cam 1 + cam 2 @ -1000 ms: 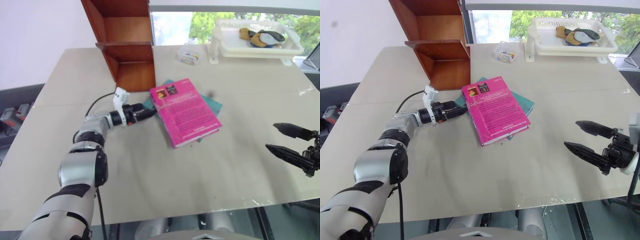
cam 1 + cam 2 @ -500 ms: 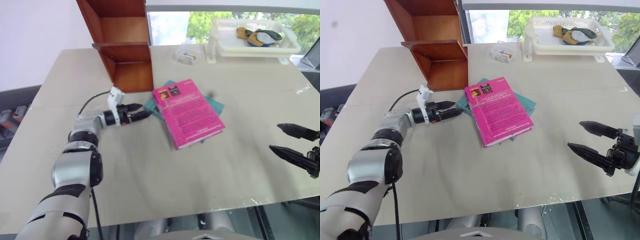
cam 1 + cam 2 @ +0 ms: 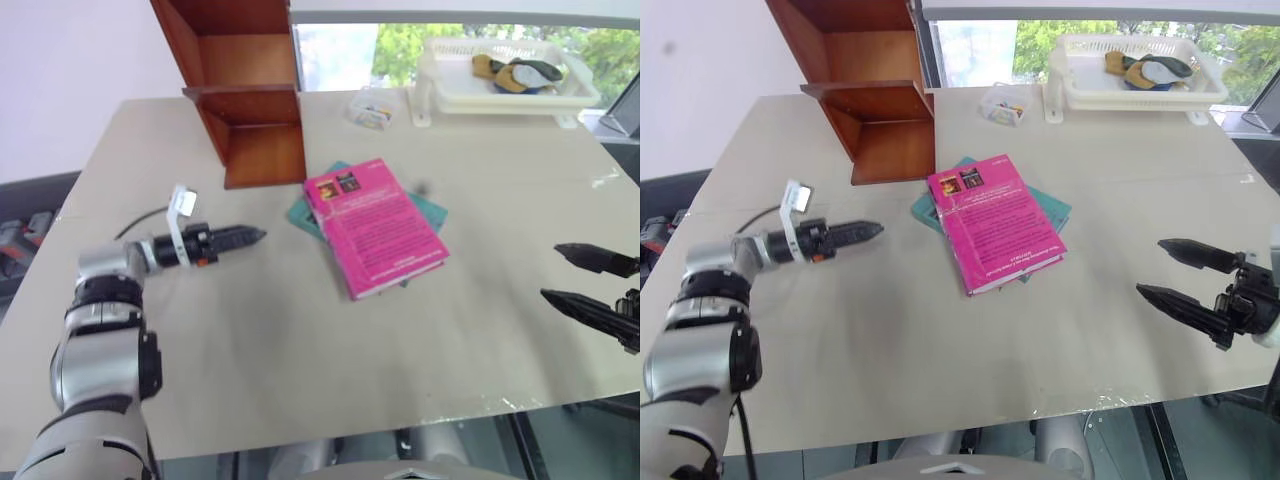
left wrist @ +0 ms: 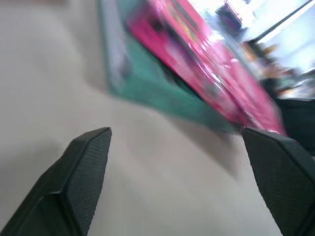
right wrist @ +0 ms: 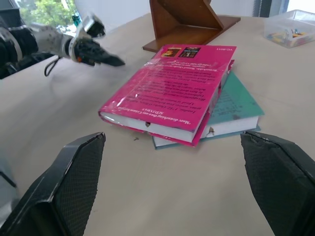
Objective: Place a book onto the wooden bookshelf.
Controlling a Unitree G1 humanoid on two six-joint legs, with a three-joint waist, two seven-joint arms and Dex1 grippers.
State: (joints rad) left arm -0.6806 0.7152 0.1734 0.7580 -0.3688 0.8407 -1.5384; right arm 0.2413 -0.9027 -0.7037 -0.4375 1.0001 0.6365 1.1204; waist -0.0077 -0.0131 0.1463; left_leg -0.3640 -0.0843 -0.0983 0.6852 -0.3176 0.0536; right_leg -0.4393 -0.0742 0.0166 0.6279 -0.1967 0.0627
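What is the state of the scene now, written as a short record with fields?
book: bright magenta-pink paperback book, flat on the beige table, resting on top of a teal-green book
bookshelf: reddish-brown wooden bookshelf, upright at the table's far left, shelves without the book
left end effector: open, holding nothing, apart from both books, pointing toward them
right end effector: open, holding nothing, near the table's right edge
background: white plastic basket, small clear plastic box

Pink book (image 3: 375,228) flat on the counter (image 3: 300,360), atop a teal book (image 3: 428,207). Left gripper (image 3: 248,236) well short of it, empty. Wooden bookshelf (image 3: 245,90) upright behind. Right gripper (image 3: 568,274) parted, apart.
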